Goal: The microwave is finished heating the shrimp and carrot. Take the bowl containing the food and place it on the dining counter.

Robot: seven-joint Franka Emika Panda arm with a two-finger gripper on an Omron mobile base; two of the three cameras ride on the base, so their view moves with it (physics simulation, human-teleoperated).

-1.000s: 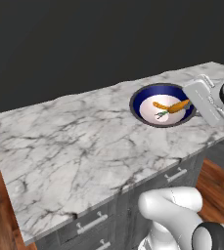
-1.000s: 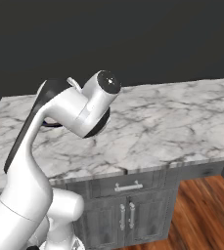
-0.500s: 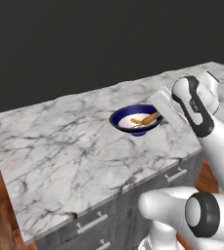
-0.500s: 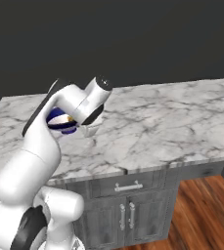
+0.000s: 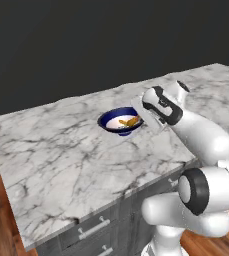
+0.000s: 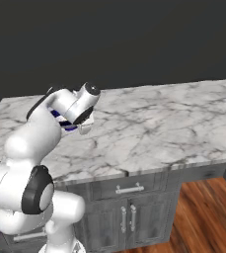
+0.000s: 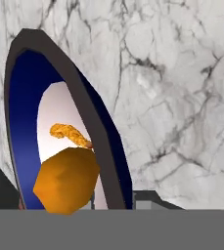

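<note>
From my hand view: carrot (image 7: 64, 180) nearest, shrimp (image 7: 70, 134) just behind it, both inside the bowl (image 5: 120, 121). Gripper (image 5: 142, 118) at the bowl's rim; I cannot tell whether it is clamped. Bowl sits mid-tabletop (image 5: 61, 155).

The blue bowl (image 7: 28, 122) holds the carrot (image 7: 64, 180) and the shrimp (image 7: 69, 133), close over the marble counter (image 7: 177, 97).
</note>
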